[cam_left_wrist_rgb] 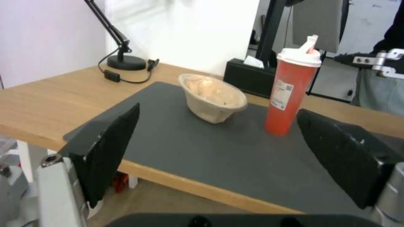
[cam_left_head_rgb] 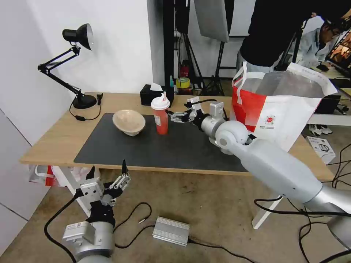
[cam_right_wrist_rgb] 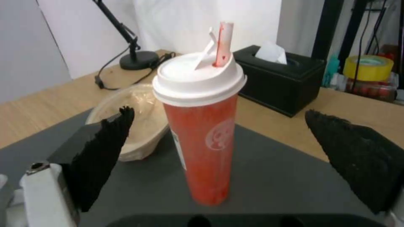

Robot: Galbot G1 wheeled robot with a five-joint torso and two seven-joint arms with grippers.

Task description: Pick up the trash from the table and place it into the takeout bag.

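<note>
Fingers [cam_right_wrist_rgb: 105, 157] on my right gripper [cam_left_head_rgb: 174, 117] are spread wide, lined up beside the red cup [cam_left_head_rgb: 161, 115] standing on the worktop's [cam_left_head_rgb: 55, 140] grey mat [cam_left_head_rgb: 182, 146], so I'd guess next is closing in before bagging it in the takeout bag [cam_left_head_rgb: 281, 109], left gripper [cam_left_head_rgb: 108, 173] idling open below the edge.

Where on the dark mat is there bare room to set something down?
The dark grey mat is bare along its near edge and on its right half toward the white and red takeout bag. It is crowded at the back left: beige paper-pulp bowl, red lidded cup, open right gripper.
</note>
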